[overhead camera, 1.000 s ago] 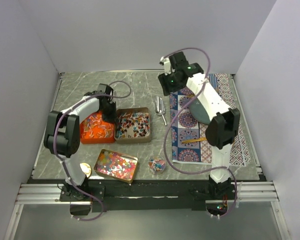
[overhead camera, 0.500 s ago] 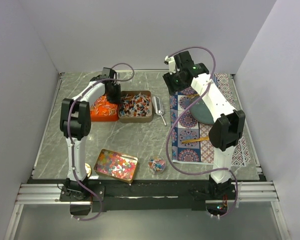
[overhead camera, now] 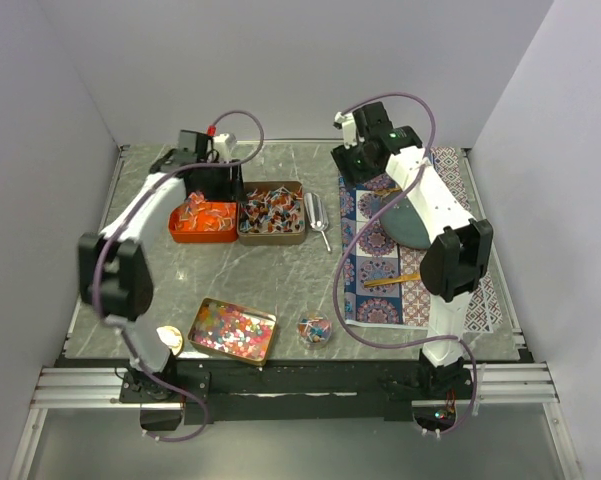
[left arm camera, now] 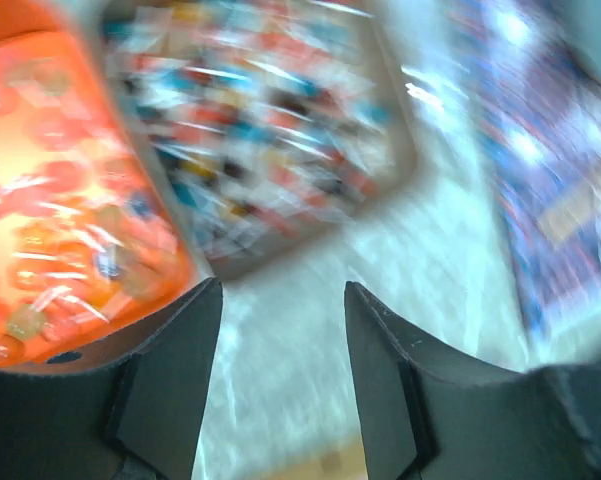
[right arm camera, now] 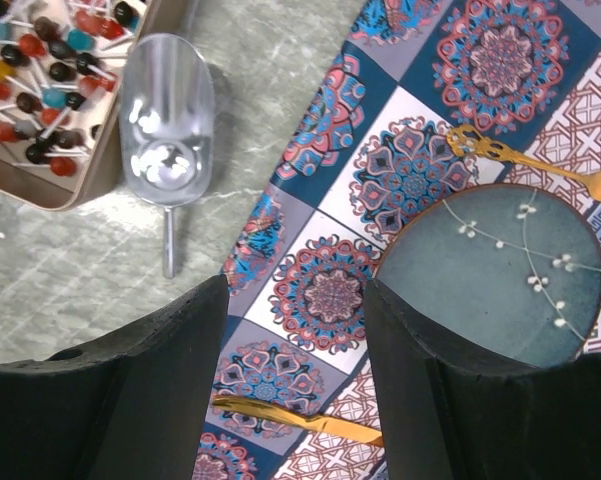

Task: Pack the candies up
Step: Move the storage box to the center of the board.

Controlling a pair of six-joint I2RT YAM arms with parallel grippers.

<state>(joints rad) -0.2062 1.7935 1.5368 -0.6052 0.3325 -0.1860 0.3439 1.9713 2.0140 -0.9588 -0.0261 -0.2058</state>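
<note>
- We see the candies [overhead camera: 271, 210] in four containers on the grey marbled table [overhead camera: 280, 275].
- Wrapped pieces fill a brown tin [overhead camera: 270, 240], several on thin white sticks. An orange tray [overhead camera: 202, 239] touching its left side holds more.
- Bead-like multicoloured pieces lie in a gold tin [overhead camera: 225, 354] near the front edge. A small bowl [overhead camera: 314, 341] just to its right holds a few more.
- The left gripper [left arm camera: 282, 292] hangs over the seam between tray and brown tin. Its jaws are spread with only table between them, and its wrist view is blurred.
- A silver scoop [right arm camera: 165, 120] lies empty on the table just right of the brown tin, handle toward us.
- The right gripper [right arm camera: 295, 285] hovers over the left edge of the patterned mat [right arm camera: 420, 60], its jaws spread and empty.
- On the mat sit a teal plate [right arm camera: 490, 270], a gold fork [right arm camera: 525, 162] just beside its far rim, and a gold knife [right arm camera: 300, 420] apart from both.
</note>
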